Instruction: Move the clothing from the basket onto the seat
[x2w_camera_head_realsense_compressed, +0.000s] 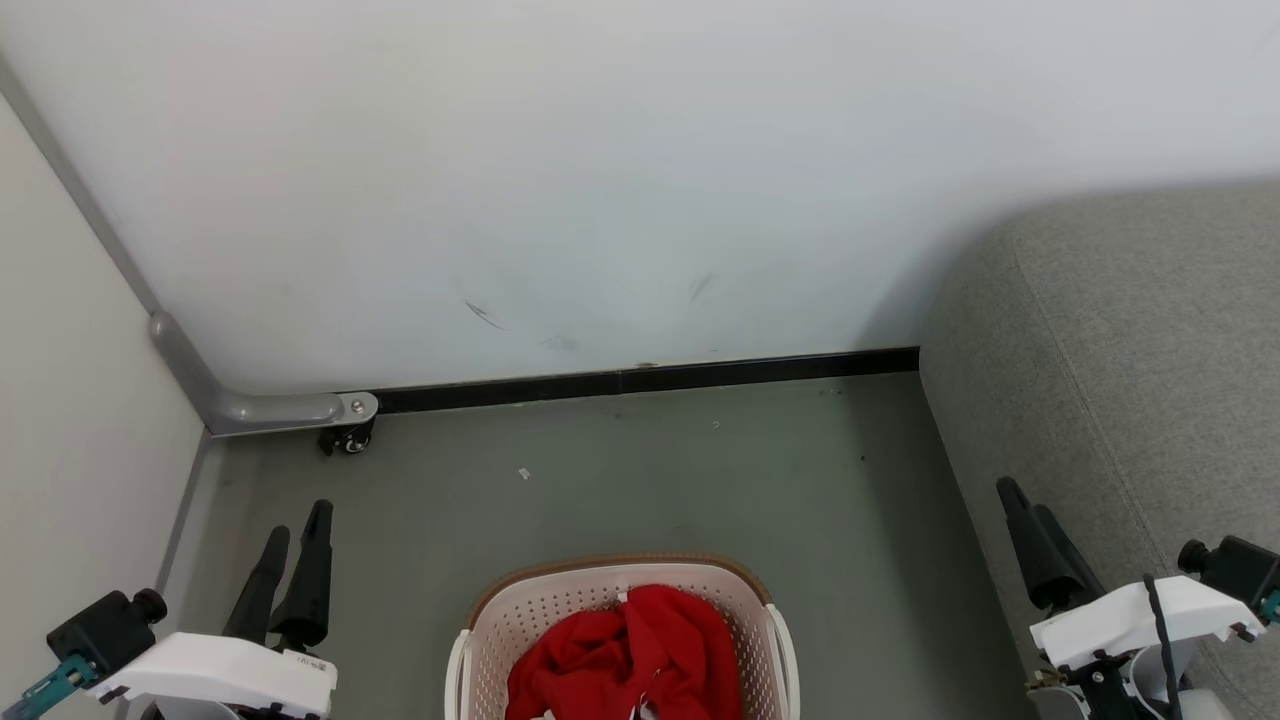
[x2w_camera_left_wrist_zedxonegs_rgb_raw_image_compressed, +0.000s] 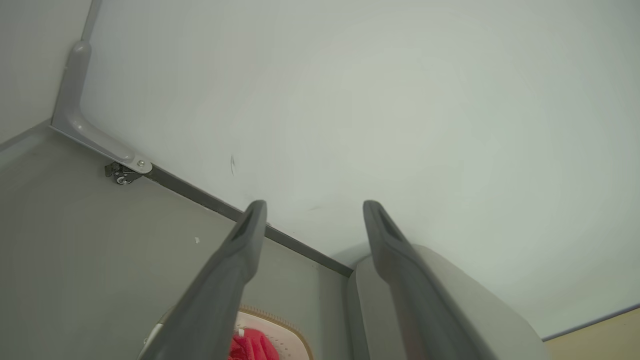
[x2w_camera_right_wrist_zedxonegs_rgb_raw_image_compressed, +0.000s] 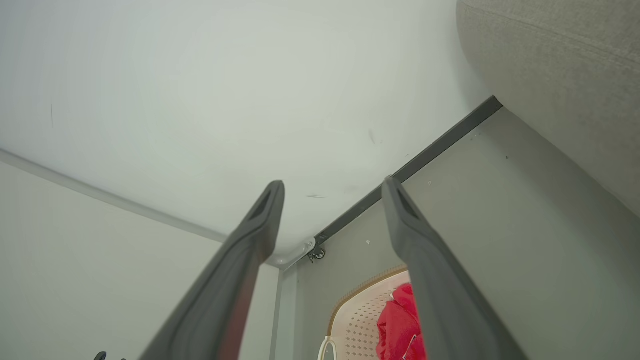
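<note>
Head view: red clothing lies heaped inside the basket on the floor, with the seat to its right. The left claw and right claw flank it, empty. Left wrist view: left claw spread apart. Right wrist view: right claw likewise apart.

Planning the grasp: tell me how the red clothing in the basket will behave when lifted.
The red clothing lies crumpled in soft folds inside the basket, so it is probably floppy and would drape from a pinch. It looks like thin fabric, so likely light.
</note>
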